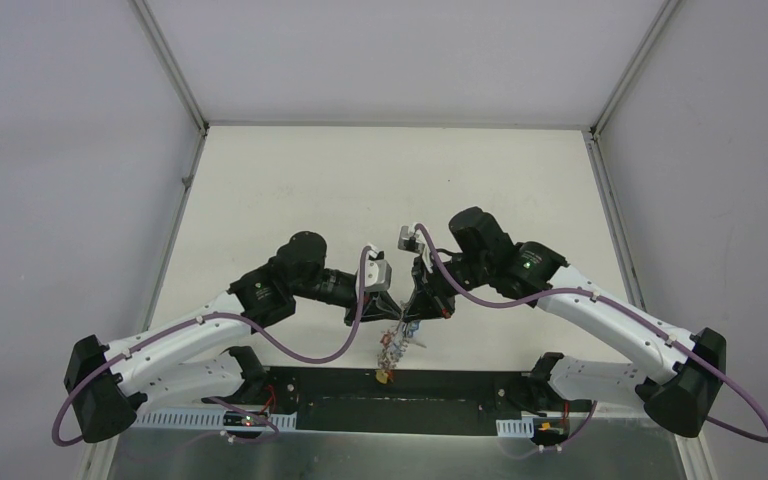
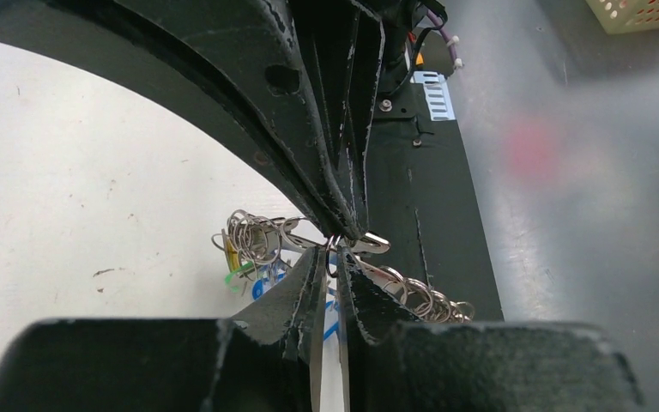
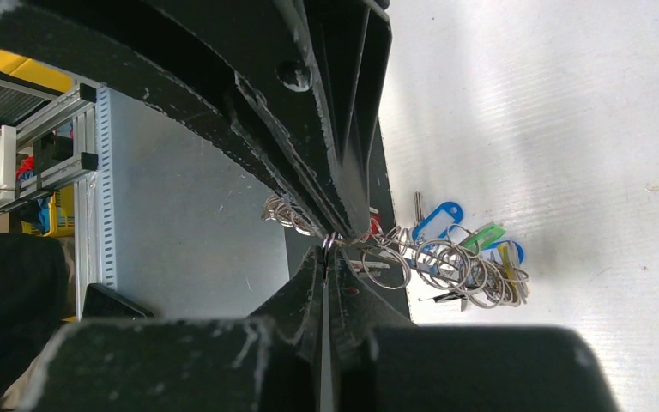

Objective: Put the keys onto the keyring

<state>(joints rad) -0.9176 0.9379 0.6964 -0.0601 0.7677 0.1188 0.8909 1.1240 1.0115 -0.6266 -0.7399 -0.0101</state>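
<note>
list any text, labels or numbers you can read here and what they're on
No text can be read in any view.
The blue tag and the green tag on the keyring: any writing is too small to read.

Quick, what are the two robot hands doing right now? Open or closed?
Left gripper: almost closed, pinching the keyring.
Right gripper: closed tight on the keyring.
</note>
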